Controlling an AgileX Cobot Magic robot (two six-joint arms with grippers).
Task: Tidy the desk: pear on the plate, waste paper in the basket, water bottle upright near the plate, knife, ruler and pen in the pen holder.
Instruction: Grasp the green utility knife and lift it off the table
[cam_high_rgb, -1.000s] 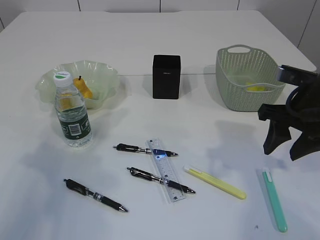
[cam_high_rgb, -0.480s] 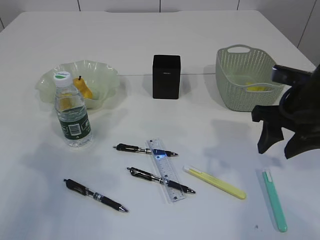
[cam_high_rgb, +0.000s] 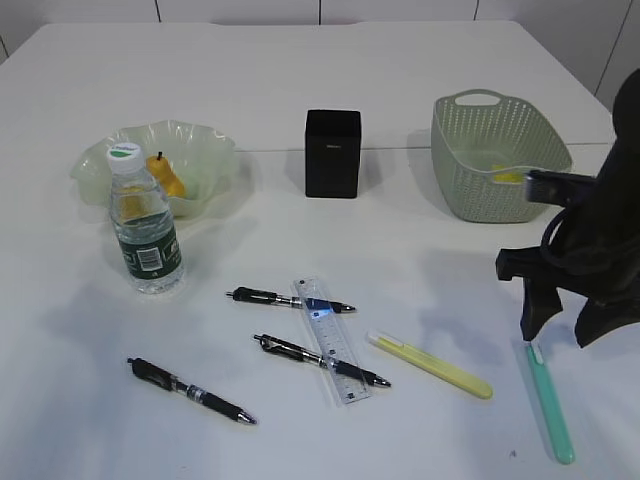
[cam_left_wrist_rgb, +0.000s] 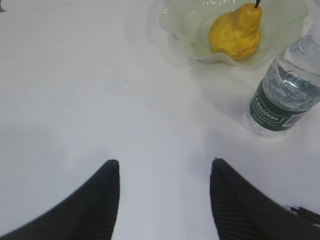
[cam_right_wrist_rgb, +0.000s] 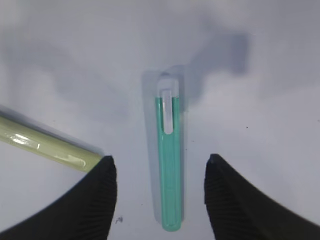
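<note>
Lowering right gripper (cam_high_rgb: 565, 330) now over green knife (cam_right_wrist_rgb: 169, 182), jaws open

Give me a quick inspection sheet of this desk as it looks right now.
Surface: white desk, bare at the back.
Job's things: pear in the plate; water bottle upright beside it; ruler lying across two pens; third pen apart; black pen holder; basket with something yellow inside.
Clutter: yellow stick; green stick, possibly knives.
Grippers: right gripper open, straddling the green stick; left gripper open, empty.
Cables: nothing seen.
Surroundings: white wall panels.
</note>
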